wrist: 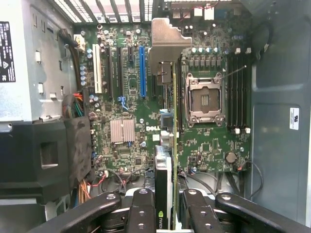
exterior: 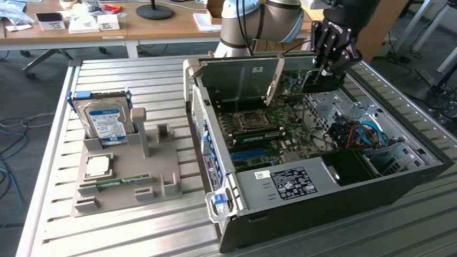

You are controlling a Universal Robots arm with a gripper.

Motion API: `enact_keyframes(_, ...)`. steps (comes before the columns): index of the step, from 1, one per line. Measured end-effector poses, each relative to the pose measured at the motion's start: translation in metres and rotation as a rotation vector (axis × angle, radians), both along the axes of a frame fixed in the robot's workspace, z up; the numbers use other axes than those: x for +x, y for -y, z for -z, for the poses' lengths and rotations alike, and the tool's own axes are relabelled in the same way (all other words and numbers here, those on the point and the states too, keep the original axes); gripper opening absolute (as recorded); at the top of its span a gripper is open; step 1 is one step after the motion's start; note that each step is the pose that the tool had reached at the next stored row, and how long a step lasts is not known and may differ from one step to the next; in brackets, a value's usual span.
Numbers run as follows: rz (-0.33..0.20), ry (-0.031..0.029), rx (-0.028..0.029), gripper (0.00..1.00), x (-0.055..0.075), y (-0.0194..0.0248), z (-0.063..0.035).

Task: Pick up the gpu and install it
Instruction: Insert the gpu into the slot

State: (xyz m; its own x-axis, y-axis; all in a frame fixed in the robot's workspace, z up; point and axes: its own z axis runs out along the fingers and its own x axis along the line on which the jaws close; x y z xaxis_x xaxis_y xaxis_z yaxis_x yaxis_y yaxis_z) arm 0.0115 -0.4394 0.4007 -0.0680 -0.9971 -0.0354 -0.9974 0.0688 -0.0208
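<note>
While the gripper [wrist: 168,214] clamps the gpu [wrist: 164,179], the card hangs edge-on below its fingers [wrist: 141,208], over the motherboard [wrist: 126,97].

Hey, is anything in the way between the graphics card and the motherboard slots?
Nothing visible. The gripper holds the graphics card edge-on over the motherboard, whose long slots lie bare; cables sit off to the side. The spot under the card is hidden.

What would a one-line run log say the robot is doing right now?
gripper: closed on gpu | gpu: held edge-on over motherboard, inside open computer case | seated: unclear
</note>
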Motion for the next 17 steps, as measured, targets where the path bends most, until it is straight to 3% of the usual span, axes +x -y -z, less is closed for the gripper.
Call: enact_keyframes(17, 0.0, 0.0, 0.0, 0.27, -0.0005, 0.0, 0.0)
